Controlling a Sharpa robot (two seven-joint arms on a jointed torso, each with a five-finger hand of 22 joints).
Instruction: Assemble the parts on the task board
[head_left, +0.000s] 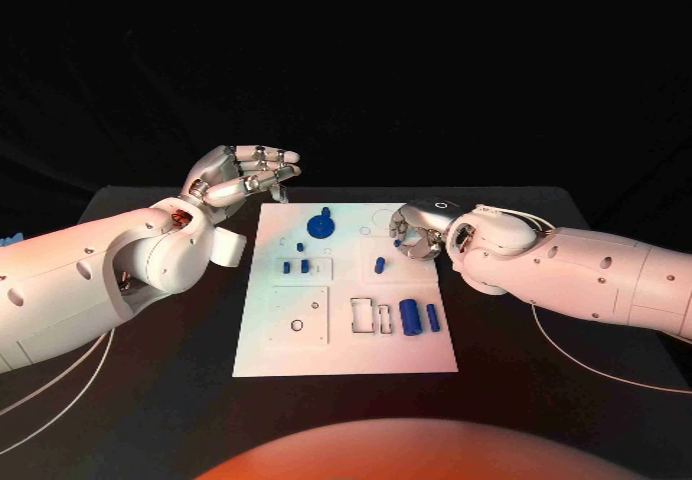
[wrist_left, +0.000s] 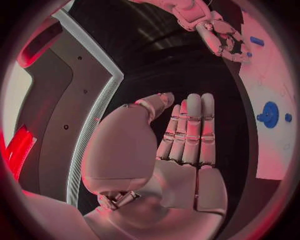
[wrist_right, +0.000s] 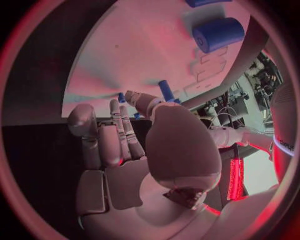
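- In your head view, the right hand (head_left: 421, 228) sits over the right rim of the task board (head_left: 346, 345), and its fingers are in plain view, curled downward.
- Your right wrist view agrees: the fingers (wrist_right: 119, 132) are partly curled, the thumb is beside them, and nothing is held. The fingertips are close to a small blue peg (wrist_right: 166, 91) standing on the board; you cannot tell whether they touch it.
- That same wrist view shows a large blue cylinder (wrist_right: 217, 34) lying on the board.
- The left hand (head_left: 242, 176) hovers above the black table (head_left: 159, 400) just past the board's far left corner. In the head view its fingers look loosely curled.
- Your left wrist view shows its palm flat, the fingers (wrist_left: 190, 127) extended together and the thumb apart, holding nothing.
- That view also catches the round blue gear-like part (wrist_left: 269, 114) on the board, and the other hand in the distance.
- On the board, the head view shows the blue gear (head_left: 323, 224) near the far edge, 3 small blue pegs (head_left: 294, 265) left of centre, 2 pegs (head_left: 379, 265) near the right hand, and 2 blue cylinders (head_left: 418, 316) lying near the right edge beside rectangular cutouts.
- The table is black and the background beyond it is dark.
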